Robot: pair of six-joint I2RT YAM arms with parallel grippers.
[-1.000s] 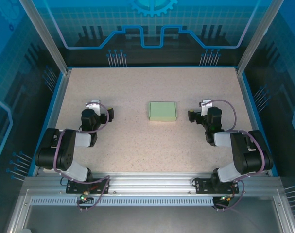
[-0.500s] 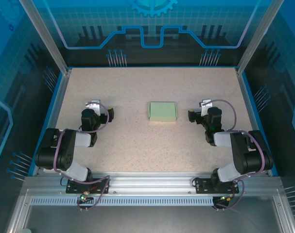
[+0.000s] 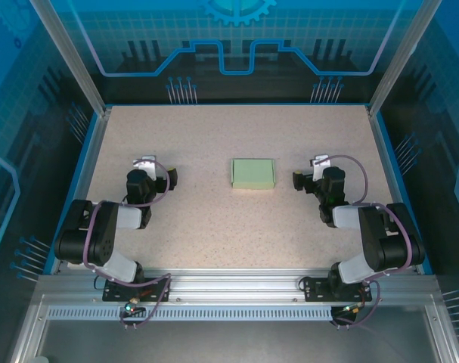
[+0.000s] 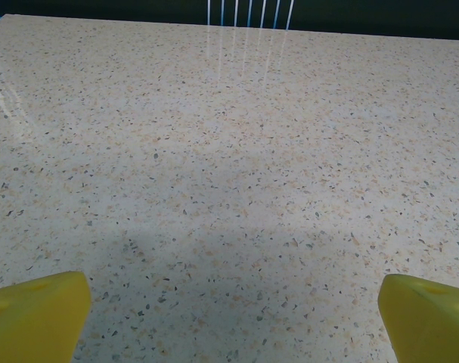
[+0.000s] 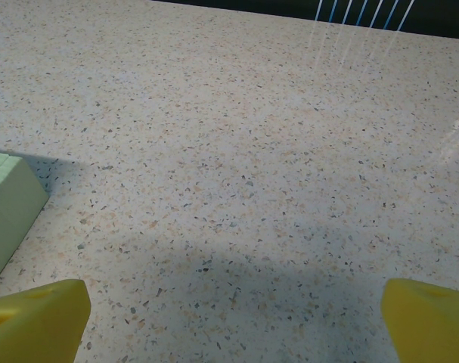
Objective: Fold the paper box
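We found the left claw (image 4: 231,310) spread wide, its yellow fingertips (image 4: 38,311) far apart with bare surface between them. The right claw (image 5: 233,311) stood likewise: jaws fully parted, pinching nothing. Both hung low over the speckled beige stone-pattern table (image 3: 214,136) and faced its far edge.

In our judgement the wide jaws and tucked-in arms were a ready posture. Neither claw was committed to a grasp, and each was free to come in from its own side.

The task's thing, a pale mint-green thin cardboard paper box (image 3: 253,173), lay flat on the table between the two claws and touched neither. From above, it sat nearer the right claw than the left. In the right wrist view a corner of it showed at the left margin, with a shallow side wall visible, so it had some thickness and was not a single sheet. We could not tell from these views which flaps, if any, were open or tucked.

We took the central placement as deliberate, since it kept the box within reach of both arms for a job likely to need one claw to steady and the other to crease.

Blue translucent enclosure panels (image 3: 237,38) on an aluminium frame (image 3: 237,286) bounded the table. We noted no obstruction near the box.
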